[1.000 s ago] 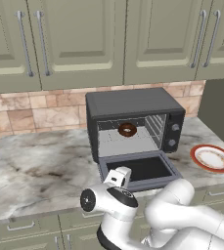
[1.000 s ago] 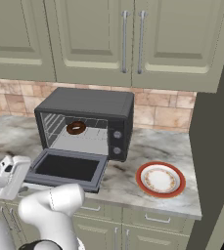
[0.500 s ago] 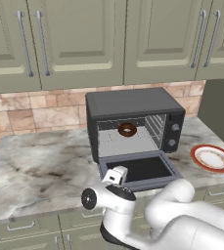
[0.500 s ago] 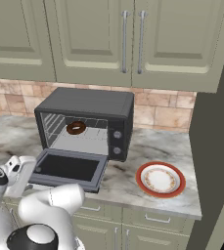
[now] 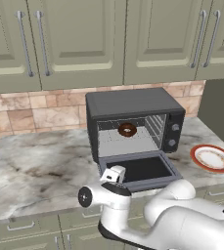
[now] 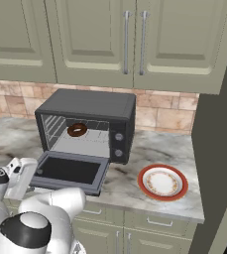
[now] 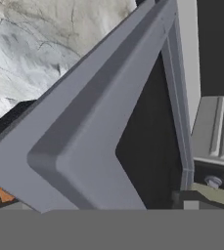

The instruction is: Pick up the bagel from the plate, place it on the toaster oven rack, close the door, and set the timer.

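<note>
The dark brown bagel [image 5: 127, 130] [image 6: 77, 130] lies on the toaster oven rack [image 5: 133, 139] [image 6: 87, 142] inside the pale grey cavity. The door [image 5: 139, 169] [image 6: 70, 171] hangs dropped open, flat over the counter edge. My gripper [image 5: 114, 174] [image 6: 21, 176] sits low at the door's front left corner, its fingers hidden behind the white hand. In the hand view the door's grey frame corner [image 7: 99, 122] is very close, with the dark glass beside it. The white plate [image 5: 212, 158] [image 6: 162, 182] with the red-orange rim stands bare to the right of the oven.
The toaster oven's knobs [image 5: 172, 129] [image 6: 118, 138] are on its right front panel. Marble counter [image 5: 40, 166] stretches to the left of the oven. Green wall cabinets [image 5: 84, 39] hang above, and a tall dark panel [image 6: 219, 124] bounds the counter on the right.
My hand has shifted slightly left along the door's front left corner and the arm has folded lower. Bagel, door and plate have not moved.
</note>
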Motion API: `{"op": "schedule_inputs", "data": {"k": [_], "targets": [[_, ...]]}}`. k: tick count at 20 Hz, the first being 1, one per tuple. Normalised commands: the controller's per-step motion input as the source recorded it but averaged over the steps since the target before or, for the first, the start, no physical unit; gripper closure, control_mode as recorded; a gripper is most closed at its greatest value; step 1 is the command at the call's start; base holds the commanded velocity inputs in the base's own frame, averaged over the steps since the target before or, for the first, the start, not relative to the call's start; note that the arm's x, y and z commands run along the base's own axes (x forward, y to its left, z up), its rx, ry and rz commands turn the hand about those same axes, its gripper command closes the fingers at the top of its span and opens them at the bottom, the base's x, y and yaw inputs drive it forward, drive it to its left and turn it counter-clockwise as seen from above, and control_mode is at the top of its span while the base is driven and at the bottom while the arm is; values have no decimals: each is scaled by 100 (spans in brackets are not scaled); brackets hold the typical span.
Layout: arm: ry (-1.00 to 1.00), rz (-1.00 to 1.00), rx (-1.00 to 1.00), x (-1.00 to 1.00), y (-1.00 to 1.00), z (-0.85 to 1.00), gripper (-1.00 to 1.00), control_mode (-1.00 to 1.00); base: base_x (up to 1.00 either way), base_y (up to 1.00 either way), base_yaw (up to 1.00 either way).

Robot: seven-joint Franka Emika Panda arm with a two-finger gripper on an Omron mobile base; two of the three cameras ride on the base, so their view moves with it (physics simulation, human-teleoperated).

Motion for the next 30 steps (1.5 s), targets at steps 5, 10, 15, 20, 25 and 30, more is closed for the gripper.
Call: {"op": "schedule_inputs", "data": {"k": [5, 10, 15, 20, 25, 30], "targets": [[-16, 0, -3, 5, 1, 25, -100, -100, 0, 0, 0], [-30, 0, -5, 6, 0, 63, -100, -100, 0, 0, 0], [-22, 0, -3, 32, 0, 61, -100, -100, 0, 0, 0], [-13, 0, 0, 57, 0, 51, -100, -100, 0, 0, 0], [-6, 0, 0, 67, 0, 43, -100, -100, 0, 0, 0], [-4, 0, 0, 57, 0, 42, -100, -100, 0, 0, 0]]}}
